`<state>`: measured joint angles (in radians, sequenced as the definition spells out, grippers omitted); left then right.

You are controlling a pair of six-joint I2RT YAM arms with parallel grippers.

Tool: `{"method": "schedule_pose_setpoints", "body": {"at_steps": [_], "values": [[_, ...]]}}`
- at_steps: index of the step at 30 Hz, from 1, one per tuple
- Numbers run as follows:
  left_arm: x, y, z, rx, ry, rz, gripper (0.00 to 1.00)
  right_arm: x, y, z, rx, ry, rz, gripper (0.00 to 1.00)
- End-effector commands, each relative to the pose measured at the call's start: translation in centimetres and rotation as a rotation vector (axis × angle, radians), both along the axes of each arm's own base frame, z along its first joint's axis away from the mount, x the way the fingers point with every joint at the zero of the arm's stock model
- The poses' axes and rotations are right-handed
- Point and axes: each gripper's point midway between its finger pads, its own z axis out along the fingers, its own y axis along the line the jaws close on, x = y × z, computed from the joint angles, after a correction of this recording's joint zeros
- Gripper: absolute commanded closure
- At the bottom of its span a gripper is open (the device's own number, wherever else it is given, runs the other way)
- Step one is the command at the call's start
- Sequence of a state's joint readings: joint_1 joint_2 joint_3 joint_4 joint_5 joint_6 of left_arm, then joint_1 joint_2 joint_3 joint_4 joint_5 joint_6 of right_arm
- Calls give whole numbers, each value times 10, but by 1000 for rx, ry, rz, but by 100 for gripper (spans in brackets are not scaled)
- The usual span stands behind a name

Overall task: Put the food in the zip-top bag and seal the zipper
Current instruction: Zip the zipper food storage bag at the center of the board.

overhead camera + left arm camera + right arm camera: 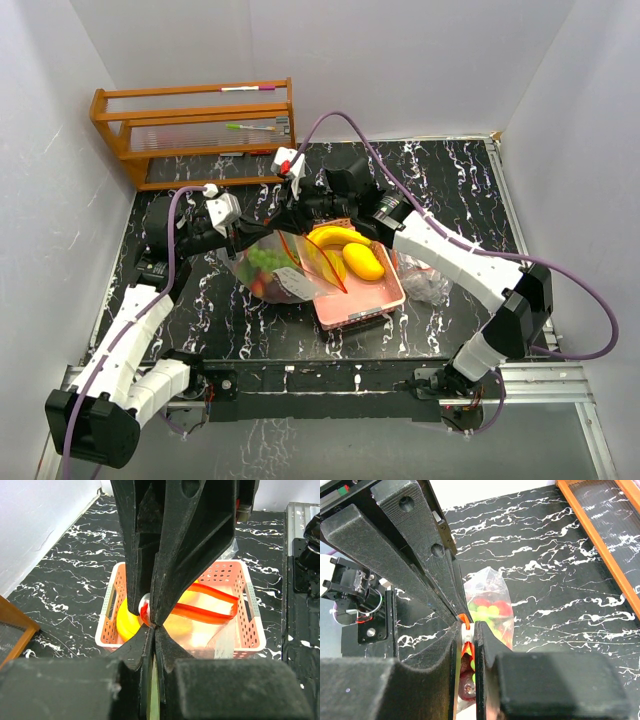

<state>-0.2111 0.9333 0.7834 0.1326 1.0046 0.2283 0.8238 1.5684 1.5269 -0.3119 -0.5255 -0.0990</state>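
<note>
Red-orange zipper track (200, 616) is what both sets of fingers are on. The left gripper (152, 626) is pinched tight on it, and the right gripper (466, 632) is nipped narrow onto the same strip right beside it, I'd guess to hold the zip-top bag (272, 262) mouth up. Round red fruits and green pieces (487, 611) are inside. Banana (338, 236) and mango (363, 263) sit just right of the bag in the pink basket (385, 300) — so sealing looks premature. No readable writing anywhere.
</note>
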Motion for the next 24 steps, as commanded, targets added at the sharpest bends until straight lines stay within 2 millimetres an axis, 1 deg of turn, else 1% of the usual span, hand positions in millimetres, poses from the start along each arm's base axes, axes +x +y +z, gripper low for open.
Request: {"method": "schedule_pose_setpoints", "body": {"at_steps": [1, 6, 8, 12, 16, 24], "values": [[-12, -5, 9, -10, -52, -68, 100, 2, -4, 37, 82, -77, -15, 92], [-12, -7, 9, -27, -42, -79, 100, 2, -4, 34, 79, -69, -11, 92], [-6, -5, 9, -27, -29, -41, 100, 4, -6, 31, 72, -66, -28, 92], [11, 3, 17, -28, -33, 73, 100, 17, -14, 19, 33, -62, -120, 92], [24, 12, 27, -38, -81, 168, 100, 24, -25, 4, 9, -46, -187, 92], [29, 17, 39, -53, -112, 219, 100, 29, -41, -7, -3, -34, -249, 92]]}}
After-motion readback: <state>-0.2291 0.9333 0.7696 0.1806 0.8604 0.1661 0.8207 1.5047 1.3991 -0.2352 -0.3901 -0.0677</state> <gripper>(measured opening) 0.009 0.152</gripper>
